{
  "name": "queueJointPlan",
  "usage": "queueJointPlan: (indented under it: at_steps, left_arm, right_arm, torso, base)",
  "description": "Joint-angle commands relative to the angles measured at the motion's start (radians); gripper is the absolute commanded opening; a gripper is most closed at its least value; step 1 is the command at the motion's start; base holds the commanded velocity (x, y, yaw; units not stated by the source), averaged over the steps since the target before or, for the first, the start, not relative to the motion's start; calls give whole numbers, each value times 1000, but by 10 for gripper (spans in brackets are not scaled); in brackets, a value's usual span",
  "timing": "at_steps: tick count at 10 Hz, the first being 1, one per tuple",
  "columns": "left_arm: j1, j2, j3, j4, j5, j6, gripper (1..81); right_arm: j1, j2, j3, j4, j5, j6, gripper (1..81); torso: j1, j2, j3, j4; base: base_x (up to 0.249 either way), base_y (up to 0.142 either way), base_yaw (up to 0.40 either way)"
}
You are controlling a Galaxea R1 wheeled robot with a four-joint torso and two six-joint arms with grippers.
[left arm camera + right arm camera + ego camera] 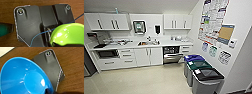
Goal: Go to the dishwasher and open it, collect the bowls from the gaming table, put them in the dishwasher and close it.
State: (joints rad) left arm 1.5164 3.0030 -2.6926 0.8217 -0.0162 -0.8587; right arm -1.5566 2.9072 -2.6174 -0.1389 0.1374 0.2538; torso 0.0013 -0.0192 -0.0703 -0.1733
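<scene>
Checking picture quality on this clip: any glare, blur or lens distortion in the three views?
Head view: soft overall, wide-angle bending of wall and cabinet lines; the dishwasher front shows a pale sheen. Left wrist view: white glare spots on the green bowl, edges blurred. Right wrist view: small highlights inside the blue bowl, rim soft.

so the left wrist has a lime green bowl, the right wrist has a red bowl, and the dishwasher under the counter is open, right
Not quite: the round glossy bowl in the right wrist view is bright blue, not red. The rest holds: the left wrist view shows a lime green glossy bowl, and in the head view the stainless-steel-fronted dishwasher under the white counter stands open, its dark racked inside showing.
</scene>
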Motion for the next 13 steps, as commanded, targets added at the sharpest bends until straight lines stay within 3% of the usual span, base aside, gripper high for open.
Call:
queueJointPlan:
  at_steps: [1, 13]
  left_arm:
    - [-37, -4, 2, 5, 44, 9, 10]
    - [-40, 5, 2, 7, 44, 9, 10]
  right_arm:
    - [45, -10, 1, -11, -48, -2, 10]
    - [49, -4, -5, -14, -58, -4, 10]
  torso:
    - [0, 0, 0, 0]
    - [0, 0, 0, 0]
  base:
    - [205, 0, 0]
    - [205, 0, 0]
